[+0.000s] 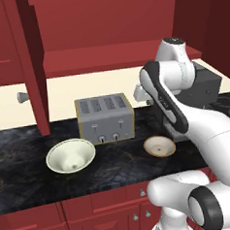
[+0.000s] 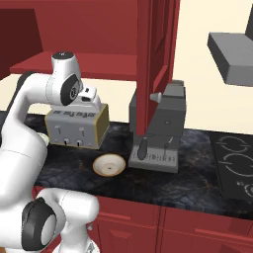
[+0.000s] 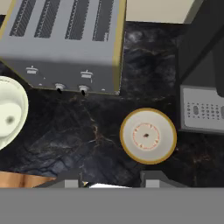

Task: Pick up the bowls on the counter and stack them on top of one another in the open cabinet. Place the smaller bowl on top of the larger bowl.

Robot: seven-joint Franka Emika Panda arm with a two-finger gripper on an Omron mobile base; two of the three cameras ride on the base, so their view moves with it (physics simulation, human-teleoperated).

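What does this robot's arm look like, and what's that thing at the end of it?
The arm is glossy white, built of rounded tube-like segments with dark grey to black rings at the joints and a small dark cap on top. No cables show. The pincer has two small dark grey finger tips, squared off at the ends.

The larger bowl (image 3: pixel 9 114) is cut off by the left edge in the hand view. The coffee machine (image 1: pixel 202 89) is partly hidden by the arm.
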